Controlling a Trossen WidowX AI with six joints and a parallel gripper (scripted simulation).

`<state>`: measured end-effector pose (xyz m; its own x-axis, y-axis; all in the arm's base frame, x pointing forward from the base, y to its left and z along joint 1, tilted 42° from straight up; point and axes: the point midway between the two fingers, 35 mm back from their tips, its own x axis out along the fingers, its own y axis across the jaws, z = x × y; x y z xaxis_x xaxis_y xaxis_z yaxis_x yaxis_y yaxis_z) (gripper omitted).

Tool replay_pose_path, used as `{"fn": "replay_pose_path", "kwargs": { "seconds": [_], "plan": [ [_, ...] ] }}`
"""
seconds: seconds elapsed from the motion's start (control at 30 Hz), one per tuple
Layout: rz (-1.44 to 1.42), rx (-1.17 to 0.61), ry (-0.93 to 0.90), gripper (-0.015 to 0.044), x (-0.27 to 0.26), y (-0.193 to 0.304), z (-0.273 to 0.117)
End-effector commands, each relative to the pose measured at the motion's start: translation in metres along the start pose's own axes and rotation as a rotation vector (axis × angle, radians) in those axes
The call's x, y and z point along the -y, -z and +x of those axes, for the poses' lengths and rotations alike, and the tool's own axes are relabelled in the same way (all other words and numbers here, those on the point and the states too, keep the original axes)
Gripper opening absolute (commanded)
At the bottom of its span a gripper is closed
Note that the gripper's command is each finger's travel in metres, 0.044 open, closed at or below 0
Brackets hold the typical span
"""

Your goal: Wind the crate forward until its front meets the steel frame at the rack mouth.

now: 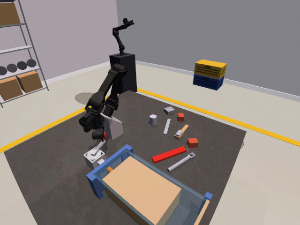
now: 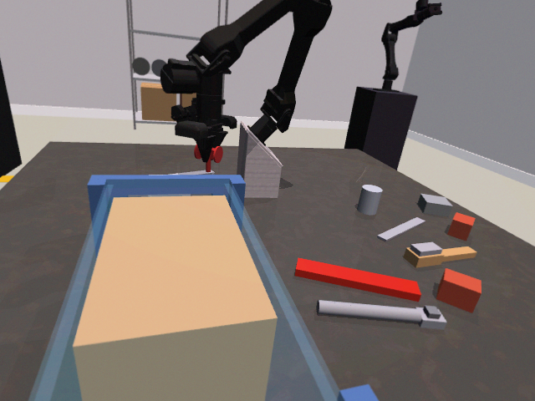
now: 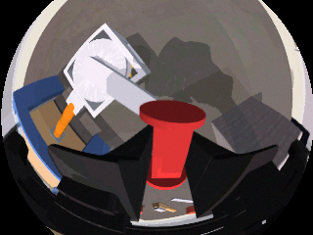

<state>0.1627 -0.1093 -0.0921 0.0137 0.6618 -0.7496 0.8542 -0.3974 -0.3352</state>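
Observation:
The tan crate (image 1: 143, 189) (image 2: 172, 259) sits flat inside the clear-panelled cubby, behind its blue end frame (image 1: 94, 185) (image 2: 166, 185) (image 3: 39, 92). In the top view a narrow gap shows between crate and frame; its exact width is unclear. An orange strap (image 1: 109, 169) (image 3: 64, 119) runs toward the white winch (image 1: 91, 161) (image 3: 105, 59). The handle's grey arm (image 1: 100, 146) (image 3: 129, 93) lies across the winch top; its key is hidden. My gripper (image 1: 102, 137) (image 2: 208, 156) (image 3: 166, 129) is shut on the handle's red knob, beside the winch.
A pale slanted block (image 1: 113, 127) (image 2: 261, 179) (image 3: 259, 124) stands close to the gripper. To the right of the cubby are a red bar (image 1: 168, 154) (image 2: 356, 278), a grey wrench-like tool (image 1: 180, 162) (image 2: 371, 311), a brush-like tool (image 1: 181, 131), a grey cylinder (image 1: 153, 120) and small blocks.

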Motion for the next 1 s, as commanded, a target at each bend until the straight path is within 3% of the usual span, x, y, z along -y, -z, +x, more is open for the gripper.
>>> {"fn": "replay_pose_path", "kwargs": {
  "seconds": [0.0,0.97],
  "plan": [
    [0.014,0.032,0.021,0.0000,0.007,-0.017,0.002],
    [0.016,0.036,0.020,0.0000,0.013,-0.060,0.000]
  ]
}}
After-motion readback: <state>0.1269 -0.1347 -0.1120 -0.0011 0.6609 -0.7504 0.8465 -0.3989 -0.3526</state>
